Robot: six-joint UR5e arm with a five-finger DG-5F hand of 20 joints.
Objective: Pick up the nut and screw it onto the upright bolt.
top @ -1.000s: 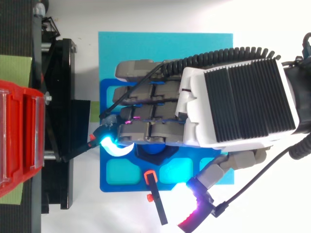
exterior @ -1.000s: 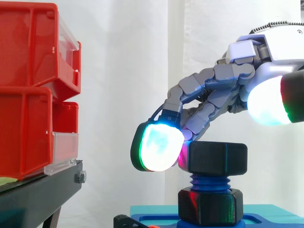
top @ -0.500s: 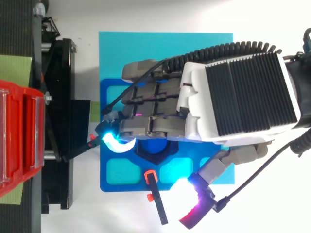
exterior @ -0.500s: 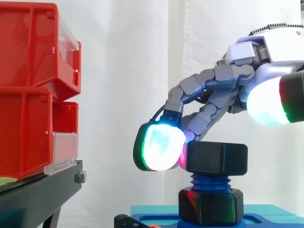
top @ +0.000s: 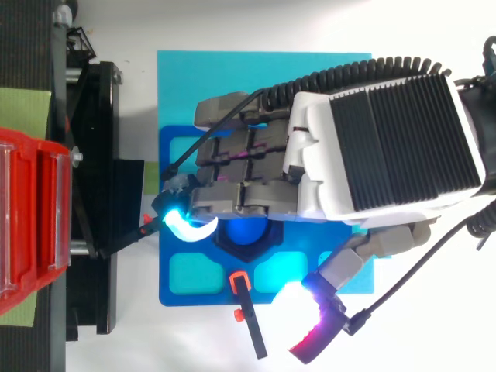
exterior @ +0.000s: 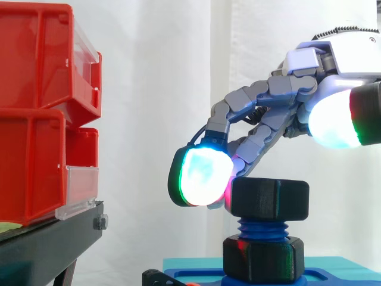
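Up on the blue bolt (exterior: 262,228) sits the black nut (exterior: 271,204), barely threaded imo. Hand (exterior: 269,94) is curled, pads (exterior: 201,176) at the nut's side, thumb well off, so no real grip. Could slip off or cross-thread w/ a tilted push.

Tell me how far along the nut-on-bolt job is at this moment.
Done: the nut is off the table and sits on the thread of the upright bolt. In hand: the robot hand hangs low over the nut, placed to turn it; contact is unclear. Left: bare blue thread shows between the nut and the black hex base, so further turns probably remain.
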